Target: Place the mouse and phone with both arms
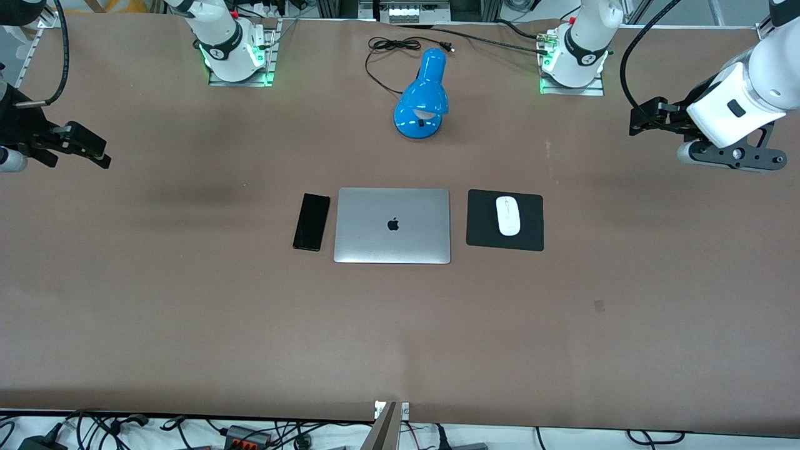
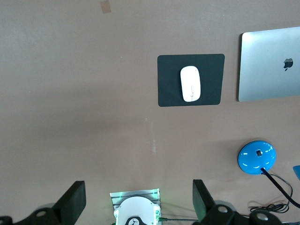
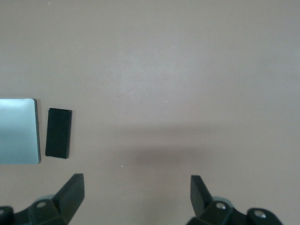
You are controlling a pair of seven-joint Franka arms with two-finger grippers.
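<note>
The white mouse [image 1: 508, 215] lies on a square black mouse pad [image 1: 531, 240] beside the closed silver laptop [image 1: 392, 225], toward the left arm's end; it also shows in the left wrist view [image 2: 191, 84]. The black phone [image 1: 312, 222] lies flat beside the laptop toward the right arm's end, and shows in the right wrist view [image 3: 58, 133]. My left gripper [image 1: 639, 122] is open and empty, raised over bare table at the left arm's end [image 2: 139, 199]. My right gripper [image 1: 94, 149] is open and empty, raised over bare table at the right arm's end [image 3: 137, 192].
A blue desk lamp [image 1: 424, 97] with a black cord stands farther from the front camera than the laptop. The two arm bases [image 1: 236, 53] [image 1: 573, 59] stand along the table's back edge. A small tape patch [image 1: 599, 305] is on the brown table.
</note>
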